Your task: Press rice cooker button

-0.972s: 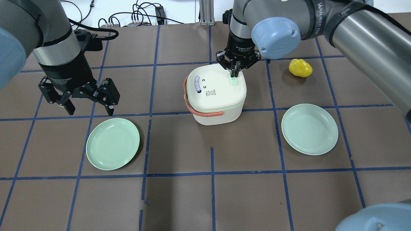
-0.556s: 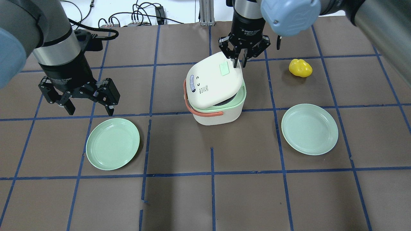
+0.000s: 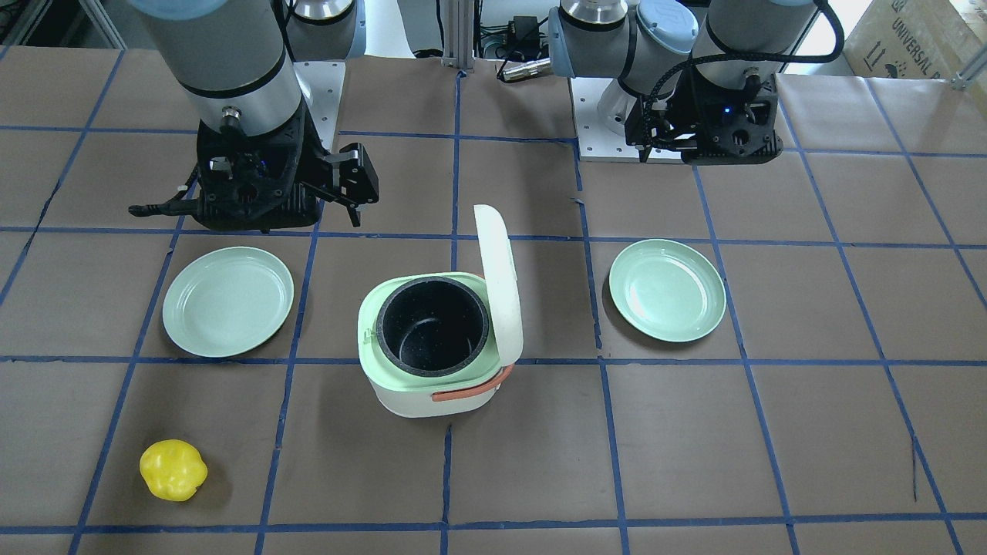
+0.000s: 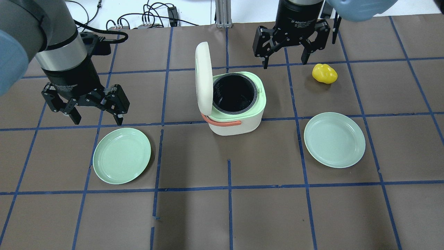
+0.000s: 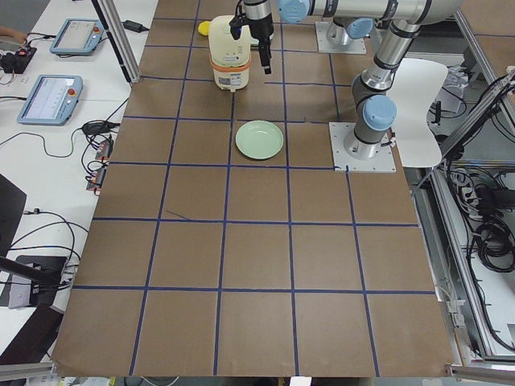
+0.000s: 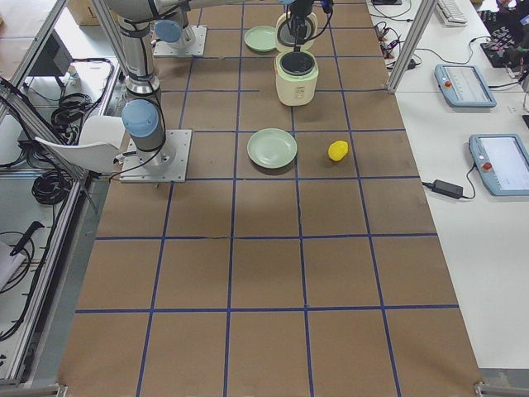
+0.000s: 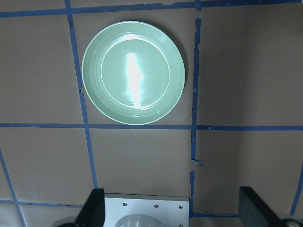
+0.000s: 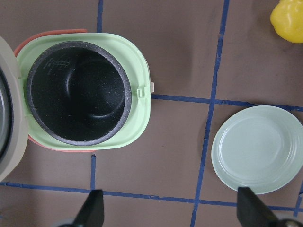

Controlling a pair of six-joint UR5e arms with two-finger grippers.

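Note:
The white and pale-green rice cooker (image 4: 239, 121) stands mid-table with its lid (image 4: 203, 78) swung upright on its left side, baring the black inner pot (image 4: 236, 92). It also shows in the front view (image 3: 432, 385) and the right wrist view (image 8: 142, 123). I cannot make out the lid's button. My right gripper (image 4: 285, 62) is open and empty, above the table behind and to the right of the cooker. My left gripper (image 4: 97, 119) is open and empty, well to the left, above the left plate's far edge.
A green plate (image 4: 122, 155) lies front left and another (image 4: 334, 139) front right of the cooker. A yellow pepper-like object (image 4: 324, 73) lies right of the right gripper. An orange handle (image 4: 222, 122) hangs on the cooker's front.
The right gripper, shut with its tips on the lid's green button, has lifted away to the back right and opened. The lid has sprung from closed to fully upright. The left arm is still.

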